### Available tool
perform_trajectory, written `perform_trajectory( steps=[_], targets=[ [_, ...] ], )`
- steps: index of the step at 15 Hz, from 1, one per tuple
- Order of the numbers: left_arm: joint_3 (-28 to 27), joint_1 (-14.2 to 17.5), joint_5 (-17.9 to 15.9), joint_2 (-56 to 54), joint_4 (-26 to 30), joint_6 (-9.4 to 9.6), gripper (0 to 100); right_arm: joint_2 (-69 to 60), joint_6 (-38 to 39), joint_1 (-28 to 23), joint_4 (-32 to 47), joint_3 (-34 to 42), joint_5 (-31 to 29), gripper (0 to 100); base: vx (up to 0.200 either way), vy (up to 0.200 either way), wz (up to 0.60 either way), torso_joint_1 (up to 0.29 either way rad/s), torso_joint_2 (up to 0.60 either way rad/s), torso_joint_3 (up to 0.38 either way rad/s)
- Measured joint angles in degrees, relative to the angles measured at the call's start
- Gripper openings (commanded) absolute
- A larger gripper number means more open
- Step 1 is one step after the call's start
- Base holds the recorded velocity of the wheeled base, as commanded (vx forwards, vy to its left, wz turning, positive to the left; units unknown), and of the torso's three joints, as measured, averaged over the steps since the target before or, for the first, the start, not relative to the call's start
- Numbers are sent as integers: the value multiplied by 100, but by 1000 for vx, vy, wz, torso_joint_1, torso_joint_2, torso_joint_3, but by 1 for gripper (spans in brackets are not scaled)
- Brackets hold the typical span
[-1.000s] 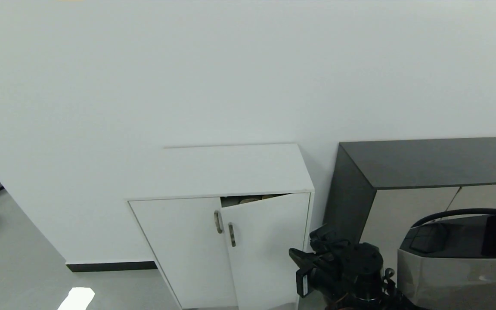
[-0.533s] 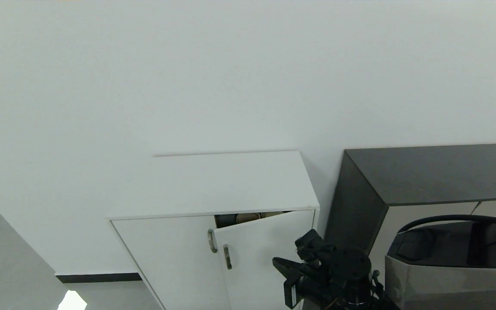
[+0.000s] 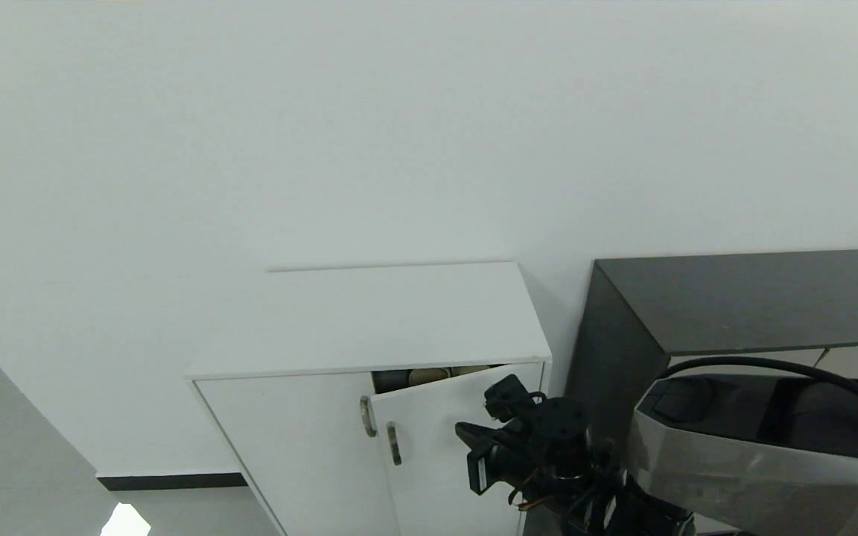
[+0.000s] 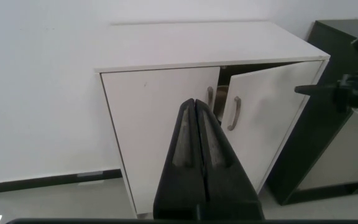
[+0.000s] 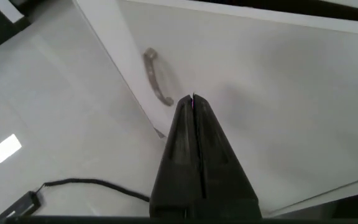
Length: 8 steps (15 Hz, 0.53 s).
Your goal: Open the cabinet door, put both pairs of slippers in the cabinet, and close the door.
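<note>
—White cabinet (image 3: pixel 369 320) first: where do we stand with it?

—Its left door (image 3: pixel 287 439) lies flush. Its right door (image 3: pixel 444 417) stands ajar, swung a little toward us. Through the gap under the top we see pale slippers (image 3: pixel 429 374) inside, though we cannot tell how many pairs.

—So we judge the loading done and the closing in hand?

—We do. Our right tool (image 3: pixel 466 435) sits near the face of that door, to the right of its handle (image 3: pixel 394 444). Its fingers are pressed together and hold nothing. We cannot say whether it touches the panel.

—And the left tool (image 4: pixel 196 102)?

—It hovers in front of the cabinet, well apart from it, with its fingers likewise closed on nothing.

—What does the next move call for?

—A steady push with the closed tips toward the far wall, until the right door meets the edge of the left one. We should press close to the handle rather than out by the hinge side on the right, where leverage is poor. We should also keep the arm off the dark sideboard (image 3: pixel 734 298) just beside the cabinet.
</note>
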Motion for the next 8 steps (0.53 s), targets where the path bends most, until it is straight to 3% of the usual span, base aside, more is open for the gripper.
perform_trajectory(
  steps=[8],
  targets=[
    [2, 1, 1, 0, 0, -2, 0, 339, -40, -491, 1108, -1301, -15, 0, 0, 0, 0, 0, 0, 0]
  ],
)
